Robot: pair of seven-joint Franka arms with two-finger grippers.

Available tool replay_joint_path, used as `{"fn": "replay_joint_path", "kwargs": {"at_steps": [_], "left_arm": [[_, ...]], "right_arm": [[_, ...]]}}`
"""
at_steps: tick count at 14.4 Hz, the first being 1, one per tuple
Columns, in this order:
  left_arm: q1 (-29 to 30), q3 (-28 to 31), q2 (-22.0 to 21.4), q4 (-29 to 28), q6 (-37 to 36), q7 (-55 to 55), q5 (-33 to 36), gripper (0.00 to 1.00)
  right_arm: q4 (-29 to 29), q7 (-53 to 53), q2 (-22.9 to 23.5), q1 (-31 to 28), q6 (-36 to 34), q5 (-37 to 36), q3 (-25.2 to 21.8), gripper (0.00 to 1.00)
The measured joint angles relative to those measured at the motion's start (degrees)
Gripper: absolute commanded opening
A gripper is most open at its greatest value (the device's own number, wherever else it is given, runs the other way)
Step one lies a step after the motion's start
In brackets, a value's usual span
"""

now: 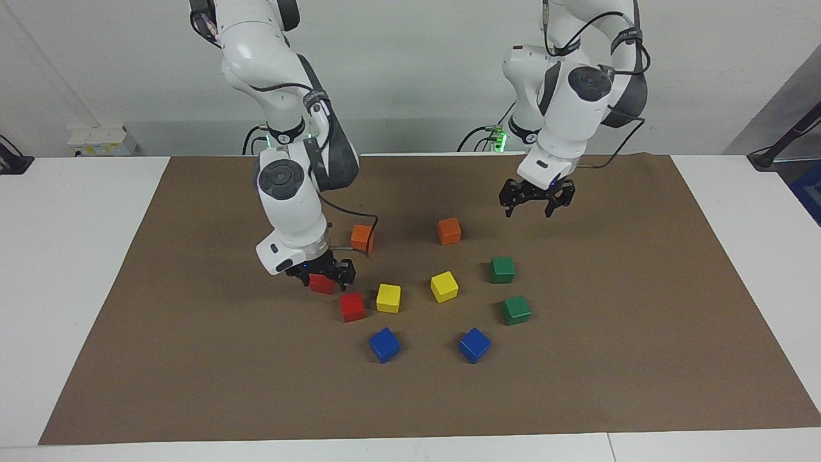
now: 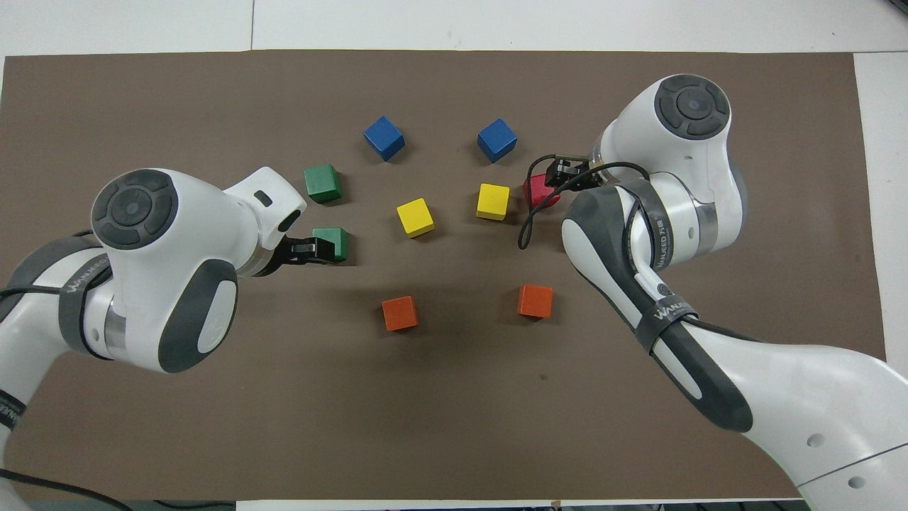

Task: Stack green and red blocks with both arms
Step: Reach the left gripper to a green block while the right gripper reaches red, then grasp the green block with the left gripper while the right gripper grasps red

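Right gripper (image 1: 325, 280): lowered partway over the brown paper mat (image 1: 641, 289) toward the right arm's end. Its fingers are spread and hover above a glossy red cube (image 1: 319, 286). They do not touch it.

Second glossy red cube (image 1: 352, 307): on the mat just beside the first and farther from the robots, untouched.

Other cubes: two orange cubes (image 1: 362, 237) nearest the robots, two yellow cubes (image 1: 388, 298) mid-mat, and two blue cubes (image 1: 383, 344) farthest out. All sit singly.

Two dark green cubes: the nearer green cube (image 1: 502, 269) and the farther green cube (image 1: 516, 310) sit apart from each other toward the left arm's end. Nothing is stacked.

Left gripper (image 1: 527, 212): raised over bare mat, near the nearer green cube but clear of it. Its fingers are spread and hold nothing.
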Motion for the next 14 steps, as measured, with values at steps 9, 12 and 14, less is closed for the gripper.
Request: {"fn": "replay_joint_path", "kwargs": {"at_steps": [9, 12, 14], "left_arm": [[-1.12, 0.04, 11.26, 2.84, 8.04, -0.52, -0.93, 1.0], [-1.44, 0.03, 13.62, 3.86, 9.04, -0.53, -0.93, 1.0], [-1.45, 0.04, 14.48, 3.91, 9.97, -0.53, -0.93, 1.0]], "right_arm": [[-3.71, 0.0, -0.31, -1.42, 1.76, 0.0, -0.18, 0.9], [-5.45, 0.01, -0.75, -1.92, 2.34, 0.0, -0.19, 0.9], [-6.65, 0.34, -1.09, -1.94, 3.39, 0.0, -0.18, 0.9]]}}
